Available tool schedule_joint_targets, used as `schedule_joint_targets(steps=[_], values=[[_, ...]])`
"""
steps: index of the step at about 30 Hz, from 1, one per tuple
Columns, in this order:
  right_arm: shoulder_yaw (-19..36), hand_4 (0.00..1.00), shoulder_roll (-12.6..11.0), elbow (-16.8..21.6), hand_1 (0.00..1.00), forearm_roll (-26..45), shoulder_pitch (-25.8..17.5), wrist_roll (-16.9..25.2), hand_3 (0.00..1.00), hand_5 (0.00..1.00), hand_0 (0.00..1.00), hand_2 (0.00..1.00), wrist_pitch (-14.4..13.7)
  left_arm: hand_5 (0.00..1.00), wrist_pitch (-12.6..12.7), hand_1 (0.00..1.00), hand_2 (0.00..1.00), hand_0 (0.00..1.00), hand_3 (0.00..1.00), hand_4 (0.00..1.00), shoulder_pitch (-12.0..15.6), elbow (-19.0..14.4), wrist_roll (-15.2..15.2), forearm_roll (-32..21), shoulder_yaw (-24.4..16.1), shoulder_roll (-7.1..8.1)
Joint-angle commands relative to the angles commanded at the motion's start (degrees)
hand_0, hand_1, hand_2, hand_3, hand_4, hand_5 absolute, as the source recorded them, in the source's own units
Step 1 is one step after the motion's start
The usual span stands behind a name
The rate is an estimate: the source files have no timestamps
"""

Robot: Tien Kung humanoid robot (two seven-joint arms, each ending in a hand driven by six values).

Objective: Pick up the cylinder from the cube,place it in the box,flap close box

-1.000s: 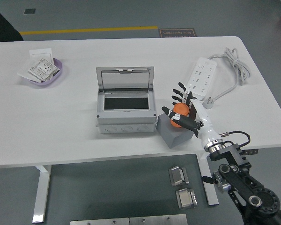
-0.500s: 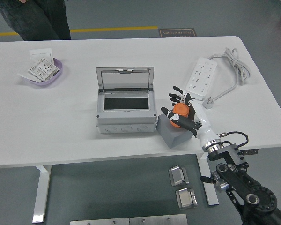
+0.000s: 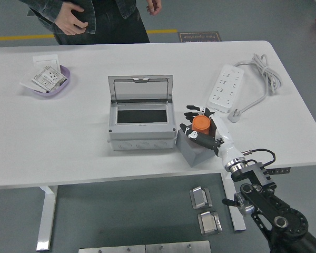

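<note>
An orange cylinder (image 3: 201, 124) stands on the grey cube (image 3: 194, 148), which sits just right of the grey box (image 3: 141, 138). The box's lid (image 3: 141, 87) stands open, upright at the back, and its dark inside shows. My right hand (image 3: 195, 126) comes in from the lower right with its black fingers reaching past the cylinder on both sides, thumb at the front. The cylinder still rests on the cube's top. My left arm does not show.
A white power strip (image 3: 226, 85) with its cable (image 3: 263, 74) lies at the right rear. A purple bowl (image 3: 48, 80) holding white cards sits at the far left. A person stands behind the table's far edge, hands (image 3: 73, 18) at the waist.
My right hand has shifted slightly left and begun to close its fingers around the orange cylinder. A person has walked in along the far side of the table from the left.
</note>
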Motion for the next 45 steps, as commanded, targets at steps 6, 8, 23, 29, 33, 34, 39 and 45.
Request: schedule_joint_targets(steps=[6,8,23,29,33,34,39,45], values=[[-0.4,0.581,-0.1,-0.3,0.658,1.1,0.4,-0.1,0.622,0.002,0.713,0.586,0.1,0.421,-0.1,0.733,0.703,0.728,0.801,0.788,0.0,0.0,-0.1,-0.4,0.4,-0.03],[-0.5,0.581,-0.2,-0.3,0.658,1.6,0.5,-0.1,0.622,0.002,0.713,0.586,0.1,0.421,-0.1,0.733,0.703,0.728,0.801,0.788,-0.1,0.0,-0.1,-0.6,0.5,-0.03],[-1.2,0.244,-0.5,-0.5,0.617,3.5,0.3,-0.5,0.369,0.002,0.720,0.534,1.6,0.425,-0.1,0.732,0.704,0.728,0.800,0.789,-0.1,0.0,-0.3,-0.8,0.5,-0.03],[-1.3,0.244,-0.6,-0.4,0.617,3.6,0.3,-0.7,0.369,0.002,0.720,0.534,1.4,0.425,-0.2,0.732,0.704,0.728,0.800,0.789,-0.1,0.0,-0.4,-0.8,0.5,-0.03],[-1.3,0.245,-0.6,-0.5,0.611,3.6,0.4,-0.9,0.342,0.002,0.717,0.532,1.4,0.427,-0.2,0.732,0.704,0.728,0.800,0.789,-0.1,0.0,-0.5,-0.9,0.6,-0.01],[-1.3,0.245,-0.6,-0.5,0.611,3.7,0.4,-0.9,0.342,0.002,0.717,0.532,1.4,0.427,-0.2,0.732,0.704,0.728,0.800,0.789,-0.1,0.0,-0.5,-0.9,0.6,-0.01],[-1.3,0.240,-0.8,-0.6,0.607,3.5,0.7,-1.0,0.334,0.002,0.712,0.525,1.2,0.429,-0.2,0.731,0.703,0.728,0.800,0.790,-0.1,0.0,-0.6,-1.0,0.6,0.00],[-0.8,0.247,-1.3,-0.1,0.600,2.8,1.4,-1.1,0.321,0.002,0.689,0.465,0.9,0.435,-0.2,0.730,0.703,0.728,0.800,0.790,-0.2,0.0,-0.7,-0.9,0.6,0.06]])
